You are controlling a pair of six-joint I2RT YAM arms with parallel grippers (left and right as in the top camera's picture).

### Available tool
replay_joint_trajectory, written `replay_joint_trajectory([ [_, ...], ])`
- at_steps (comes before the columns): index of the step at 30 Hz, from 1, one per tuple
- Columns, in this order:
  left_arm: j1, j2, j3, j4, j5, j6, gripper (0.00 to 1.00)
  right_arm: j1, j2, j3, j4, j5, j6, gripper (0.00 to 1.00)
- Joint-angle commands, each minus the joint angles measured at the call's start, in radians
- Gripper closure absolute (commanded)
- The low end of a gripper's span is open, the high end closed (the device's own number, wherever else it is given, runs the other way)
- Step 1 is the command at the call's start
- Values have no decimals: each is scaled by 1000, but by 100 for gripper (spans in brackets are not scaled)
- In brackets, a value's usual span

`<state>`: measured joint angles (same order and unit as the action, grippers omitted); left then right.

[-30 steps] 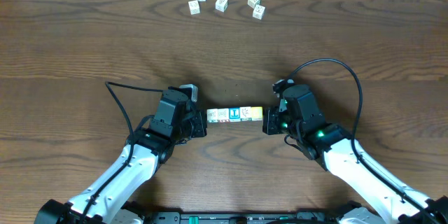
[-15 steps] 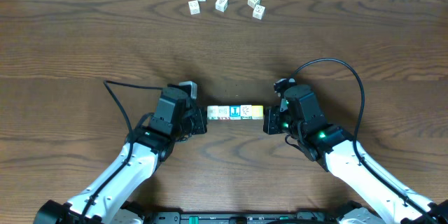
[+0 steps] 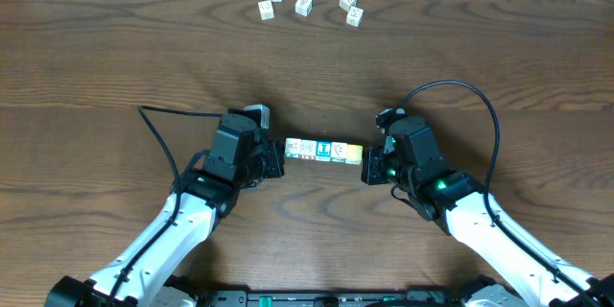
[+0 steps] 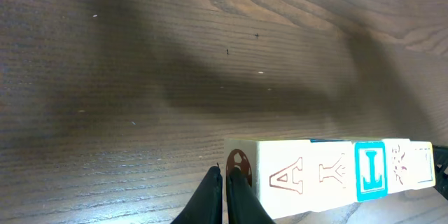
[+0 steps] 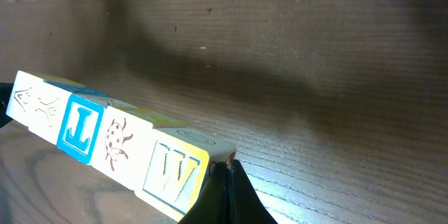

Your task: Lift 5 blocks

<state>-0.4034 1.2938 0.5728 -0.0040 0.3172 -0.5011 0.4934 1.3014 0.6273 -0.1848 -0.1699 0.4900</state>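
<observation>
Blocks: five cream cubes (image 3: 323, 152) in one straight row, end to end and touching, about the middle of the table (image 3: 96, 77) and somewhat nearer its near edge
Row, left wrist view: from the left end, a round brown print on the end face, then an A, a thin line figure, a bright blue letter face (image 4: 370, 170), a ladybird, and a last face too pale to read
Row, right wrist view: the end cube (image 5: 173, 175) bears a W in a yellowish frame; the row runs slantwise across the picture
Left gripper (image 3: 279, 158): fingers pressed together with nothing between them; the closed tip (image 4: 225, 175) bears against the left end face of the row
Right gripper (image 3: 366, 165): fingers likewise closed tight on nothing; the tip (image 5: 225, 166) touches the W cube's end
Hold: the row sits squeezed endwise between the two closed tips
Height: a broad shadow lies on the wood beyond the row; whether the cubes are clear of the table I cannot tell
Other cubes: five pale ones (image 3: 303, 6) scattered loosely by the middle of the far edge, well apart from both arms
Cables: a black loop (image 3: 460, 86) arches over the right arm
</observation>
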Motion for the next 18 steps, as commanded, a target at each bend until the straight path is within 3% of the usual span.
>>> replay_joint_trajectory([
  [1,-47,-22,61,27,248,-18,93,66,-24,48,24,-299,3,99],
  [18,-47,-35,62,27,252,-36,93,66,-28,61,9,-299,3,99],
])
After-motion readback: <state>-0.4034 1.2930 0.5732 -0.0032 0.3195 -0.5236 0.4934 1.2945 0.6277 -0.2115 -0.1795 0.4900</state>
